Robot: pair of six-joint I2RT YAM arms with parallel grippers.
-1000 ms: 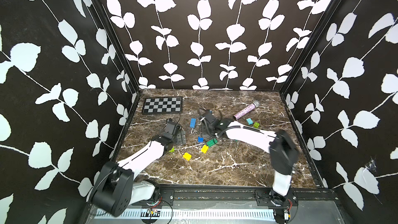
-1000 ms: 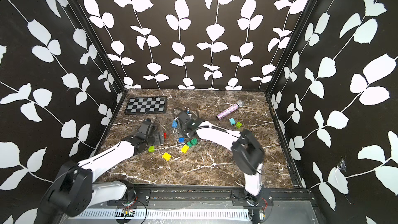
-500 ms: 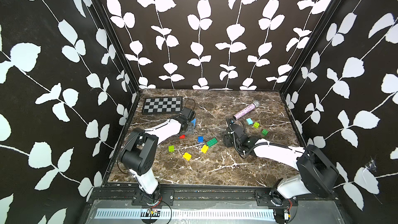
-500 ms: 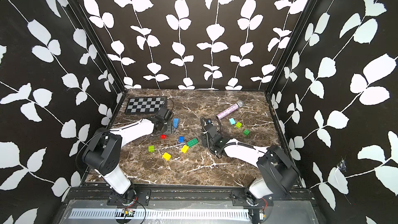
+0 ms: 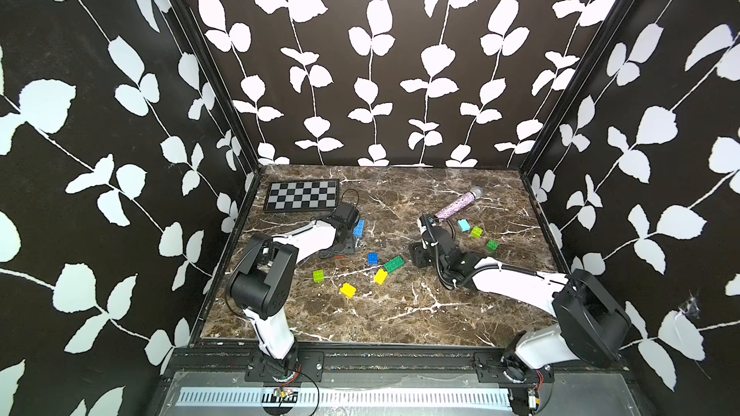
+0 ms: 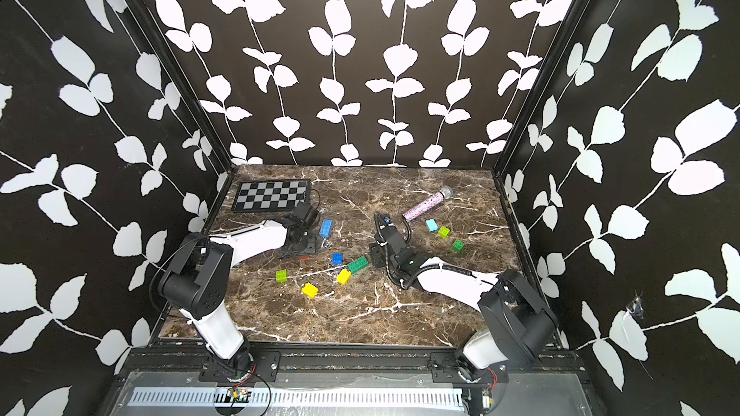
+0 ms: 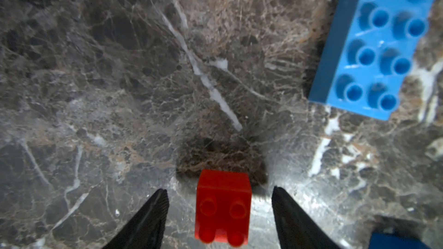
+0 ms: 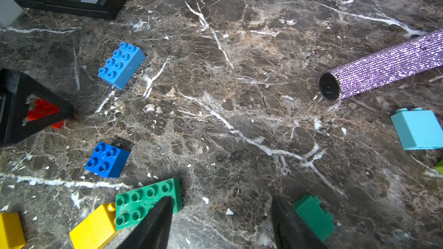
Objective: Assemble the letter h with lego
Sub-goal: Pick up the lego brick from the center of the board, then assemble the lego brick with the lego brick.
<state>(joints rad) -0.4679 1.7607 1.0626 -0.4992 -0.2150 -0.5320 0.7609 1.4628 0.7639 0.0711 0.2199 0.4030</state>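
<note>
Left pincer (image 7: 219, 189): open, straddling red brick (image 7: 223, 207), placed for pickup.
Right pincer (image 8: 222, 199): open, empty, well apart from red brick.

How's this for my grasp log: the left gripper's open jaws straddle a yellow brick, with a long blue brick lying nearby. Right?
Wrong colour: the left wrist view shows the left gripper, jaws open, straddling a red brick, not a yellow one. The long blue brick does lie nearby.
</note>
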